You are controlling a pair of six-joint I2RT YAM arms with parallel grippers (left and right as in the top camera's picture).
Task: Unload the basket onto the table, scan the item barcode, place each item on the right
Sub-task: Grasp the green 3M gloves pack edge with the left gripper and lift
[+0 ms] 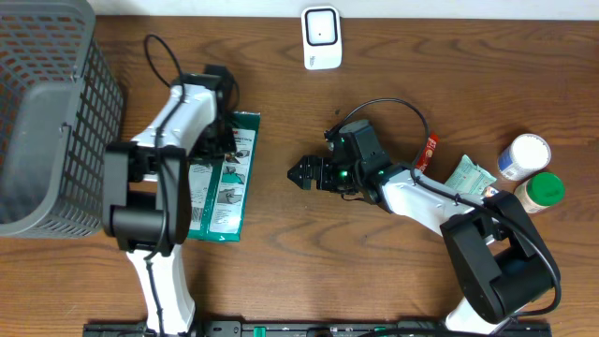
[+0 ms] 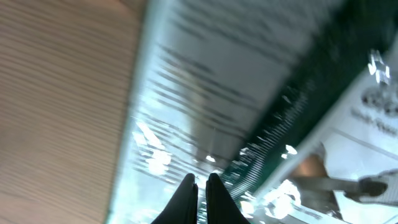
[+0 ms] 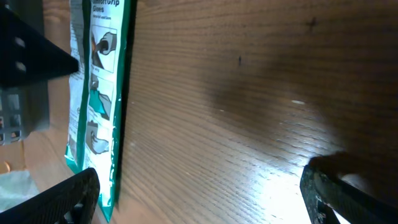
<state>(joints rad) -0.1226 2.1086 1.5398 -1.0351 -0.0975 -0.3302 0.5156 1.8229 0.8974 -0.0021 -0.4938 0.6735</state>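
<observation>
Item under inspection: a flat green-and-white packet (image 1: 225, 183), printed with panels of text and product pictures, lying face-up on the table (image 1: 393, 84) just beside the grey mesh basket (image 1: 89, 84). The white scanner (image 1: 320, 37) stands well apart from the basket, past the packet. The left gripper (image 2: 200, 190) is closed, fingertips together and low over the glossy film near the packet's end. The wrist view is blurred, so it cannot be told whether a fold of film is caught between them. The right gripper (image 1: 301, 174) is fully spread and empty, on the far side of the packet from the basket, clear of the packet's long edge. Handling assessment: the packet appears thin, light and limp, with a slick, reflective wrapper. It will likely sag or fold if lifted by one corner, and a flat-down pinch may slip. The sealed border along an edge looks the soundest place to take hold, since that leaves the printed face free. A barcode is visible in the overhead view, so it is on the face-up side.
</observation>
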